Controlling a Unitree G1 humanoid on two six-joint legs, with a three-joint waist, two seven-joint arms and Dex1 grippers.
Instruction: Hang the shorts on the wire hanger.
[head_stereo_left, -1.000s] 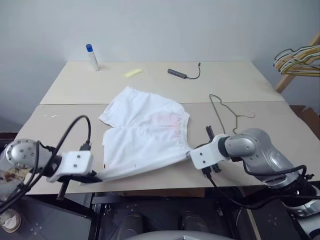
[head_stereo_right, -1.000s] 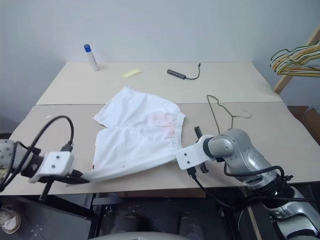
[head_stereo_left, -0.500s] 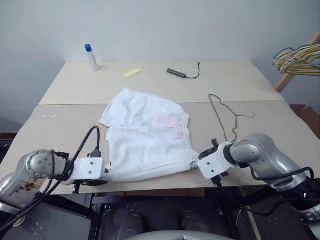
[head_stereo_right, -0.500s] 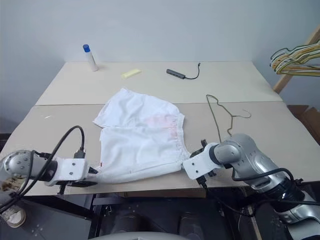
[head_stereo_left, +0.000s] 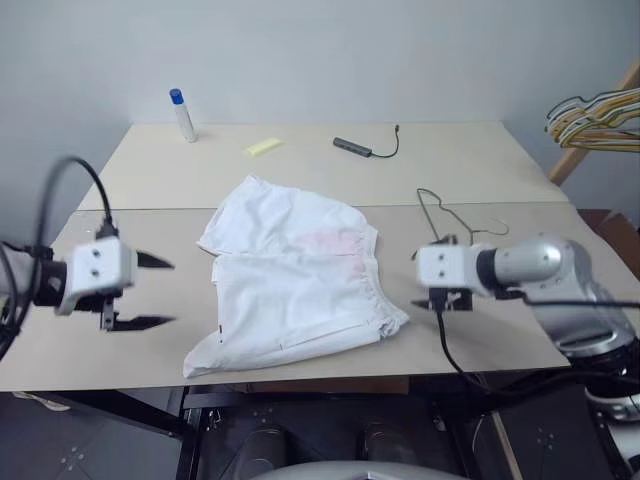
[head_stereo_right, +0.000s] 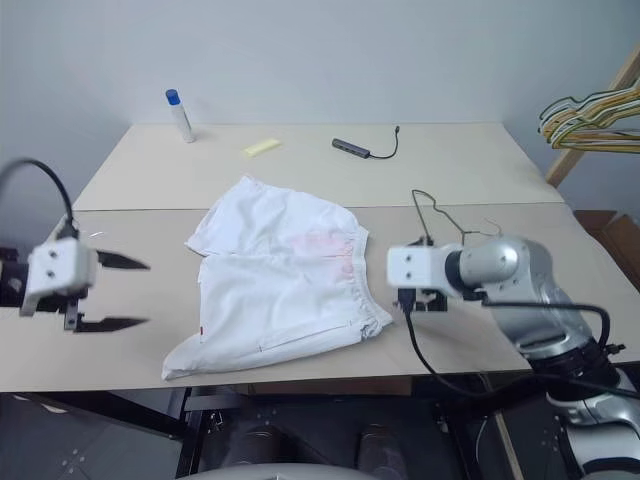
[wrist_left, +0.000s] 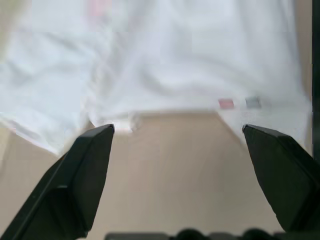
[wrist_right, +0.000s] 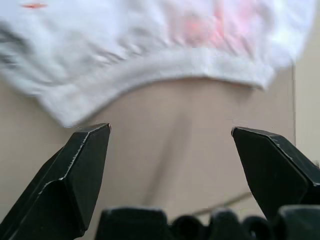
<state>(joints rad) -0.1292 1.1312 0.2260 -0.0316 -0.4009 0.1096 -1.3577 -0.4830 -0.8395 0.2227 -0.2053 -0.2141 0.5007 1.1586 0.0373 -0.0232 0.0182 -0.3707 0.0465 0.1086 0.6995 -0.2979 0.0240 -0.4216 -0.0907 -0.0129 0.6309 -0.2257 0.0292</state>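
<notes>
We've got the shorts (head_stereo_left: 295, 280) spread flat across the middle of the bench (head_stereo_left: 480, 160), lower hem reaching almost to the front edge, waistband toward the right. That looks like a deliberate layout: cloth smoothed out so the wire hanger (head_stereo_left: 455, 222) can be brought to it. The hanger lies flat on the bench too, just right of the waistband, nearer the right edge, hook pointing right.

Our left gripper (head_stereo_left: 150, 292) hangs above the left part of the bench with its fingers spread wide and empty, clear of the cloth, the shorts' hem well off to its right. Our right gripper (wrist_right: 170, 165) is spread wide as well, holding nothing; through its wrist camera we see the gathered waistband just ahead of the fingers, bare bench between. The hanger sits right behind that arm.

We'd say the hanger is the next thing to fetch.
</notes>
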